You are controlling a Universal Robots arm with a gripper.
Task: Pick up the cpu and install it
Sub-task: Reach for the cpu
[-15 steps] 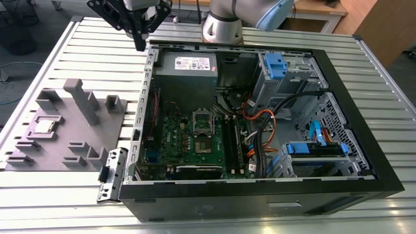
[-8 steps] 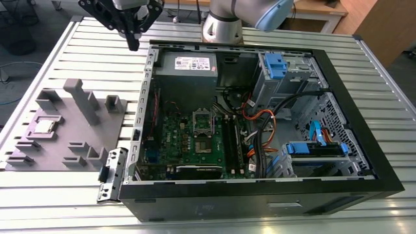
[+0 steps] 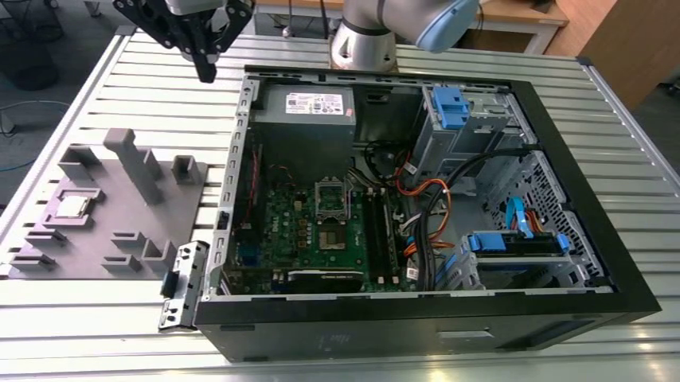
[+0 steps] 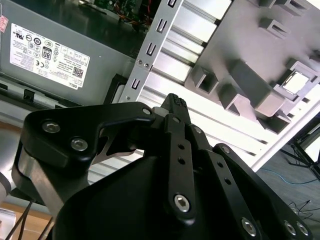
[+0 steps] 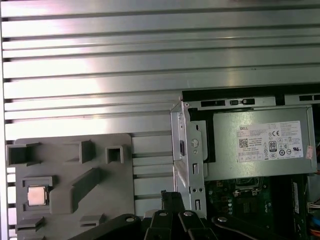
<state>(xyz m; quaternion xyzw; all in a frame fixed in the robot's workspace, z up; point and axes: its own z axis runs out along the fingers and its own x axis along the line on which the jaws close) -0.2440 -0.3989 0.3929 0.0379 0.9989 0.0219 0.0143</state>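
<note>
— Where is your cpu [image 3: 72, 207]?
— In a square pocket of the grey tray [image 3: 119, 232], at its edge away from the computer case [image 3: 425, 322]. Your claw [image 3: 205, 75] hangs clenched, empty, above the table [image 3: 107, 95].

The silver-and-blue robot arm [image 3: 372, 36] is cut off at the exterior view's twelve o'clock edge, and the black linkage gripper [image 3: 205, 74] loses its upper body at eleven. The small silvery square cpu [image 3: 72, 207], at nine o'clock in the grey moulded tray [image 3: 101, 231], is too small to tell its orientation. In the second wrist view the gripper's body hides much of the ribbed aluminium table [image 4: 192, 30].
</note>
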